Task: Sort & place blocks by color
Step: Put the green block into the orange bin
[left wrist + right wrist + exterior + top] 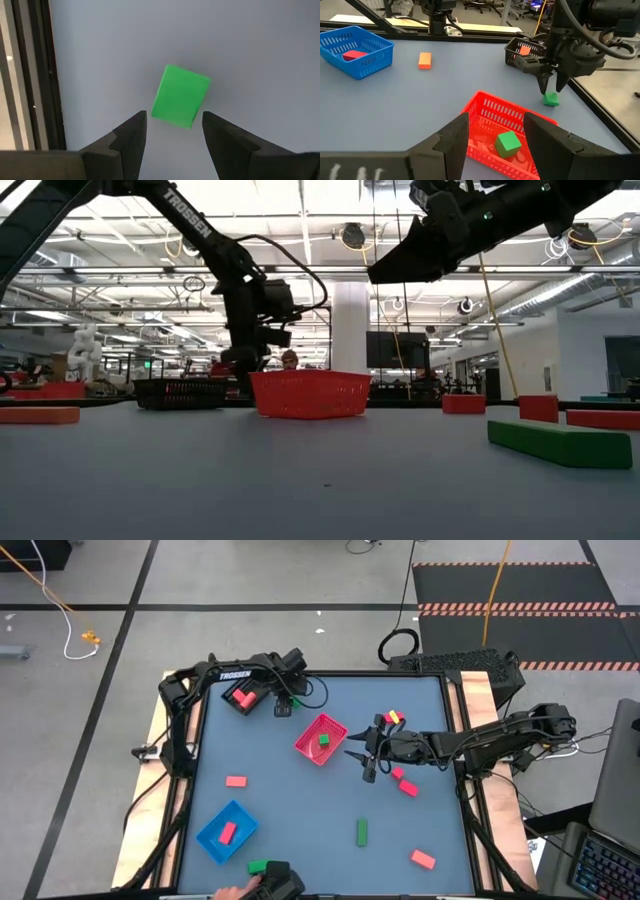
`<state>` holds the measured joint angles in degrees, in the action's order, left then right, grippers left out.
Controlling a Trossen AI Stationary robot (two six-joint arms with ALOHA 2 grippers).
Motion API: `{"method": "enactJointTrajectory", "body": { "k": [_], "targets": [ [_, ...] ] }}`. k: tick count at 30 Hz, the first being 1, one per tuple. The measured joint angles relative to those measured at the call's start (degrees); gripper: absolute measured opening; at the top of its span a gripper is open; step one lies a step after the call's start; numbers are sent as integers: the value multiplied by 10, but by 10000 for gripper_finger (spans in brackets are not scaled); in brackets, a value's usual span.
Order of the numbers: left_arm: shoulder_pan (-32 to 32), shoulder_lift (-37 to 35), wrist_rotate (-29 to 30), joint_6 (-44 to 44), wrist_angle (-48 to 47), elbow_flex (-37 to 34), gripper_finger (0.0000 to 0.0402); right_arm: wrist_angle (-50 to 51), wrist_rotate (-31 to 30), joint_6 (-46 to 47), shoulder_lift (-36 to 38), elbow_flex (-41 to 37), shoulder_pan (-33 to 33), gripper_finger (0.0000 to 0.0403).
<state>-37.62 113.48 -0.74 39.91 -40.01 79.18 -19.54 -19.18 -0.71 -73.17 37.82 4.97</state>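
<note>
The left gripper (284,706) is hanging with fingers parted just above a green block (180,96), bare table lying all round it, and the black tray (243,697) is standing clear off to one side. The right gripper (366,762) is hovering open beside the red tray (307,743), seemingly clear of its rim. Open table is stretching toward the blue tray (210,833).

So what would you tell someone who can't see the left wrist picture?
A small green block lies tilted on the plain blue-grey table, just ahead of the left gripper. Its two dark fingers are open, one on each side of the block's near edge, not touching it. A dark table frame runs along one side.
</note>
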Motion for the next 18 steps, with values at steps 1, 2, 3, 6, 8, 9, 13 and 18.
{"method": "enactJointTrajectory", "body": {
  "k": [1,2,3,6,8,9,13,18],
  "targets": [
    [1,1,5,-1,0,0,195,0,0,0,0,0,0,183],
    [3,2,11,-1,0,0,195,0,0,0,0,0,0,183],
    [5,2,13,0,0,0,195,0,0,0,0,0,0,183],
    [13,1,13,1,8,0,195,-1,0,0,0,0,0,183],
    [19,1,13,9,9,0,195,-1,0,0,0,0,0,183],
    [22,1,13,14,9,0,195,-1,0,0,0,0,0,183],
    [31,4,12,22,19,-1,195,-2,0,0,0,0,0,183],
    [38,4,12,27,38,-1,195,-4,0,0,0,0,0,183]
  ]
}}
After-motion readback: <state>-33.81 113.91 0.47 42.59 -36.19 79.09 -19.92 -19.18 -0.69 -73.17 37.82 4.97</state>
